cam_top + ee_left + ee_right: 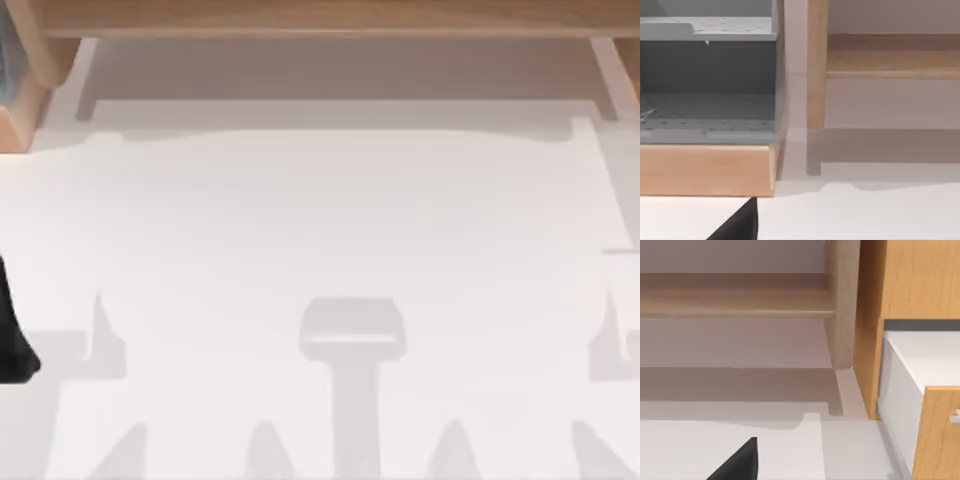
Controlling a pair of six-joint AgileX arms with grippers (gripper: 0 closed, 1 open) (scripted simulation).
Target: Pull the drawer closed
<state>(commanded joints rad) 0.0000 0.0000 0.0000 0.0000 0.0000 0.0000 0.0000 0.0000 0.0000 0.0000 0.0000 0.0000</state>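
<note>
The white tabletop [330,230] lies bare in the top view, with a wooden shelf [320,18] running along its far edge. The left arm [12,335] shows as a dark form at the tabletop's left edge.

The drawer [920,405] stands pulled out from a wooden cabinet [910,280] in the right wrist view: white inside, wooden front panel, a small pale handle [955,415] at the frame edge. The left wrist view faces a grey pegboard rack [707,85] on a wooden base [705,170].

Left gripper [737,225] and right gripper [737,462]: a dark tip above the tabletop, touching nothing. Finger opening: cannot tell for either.
</note>
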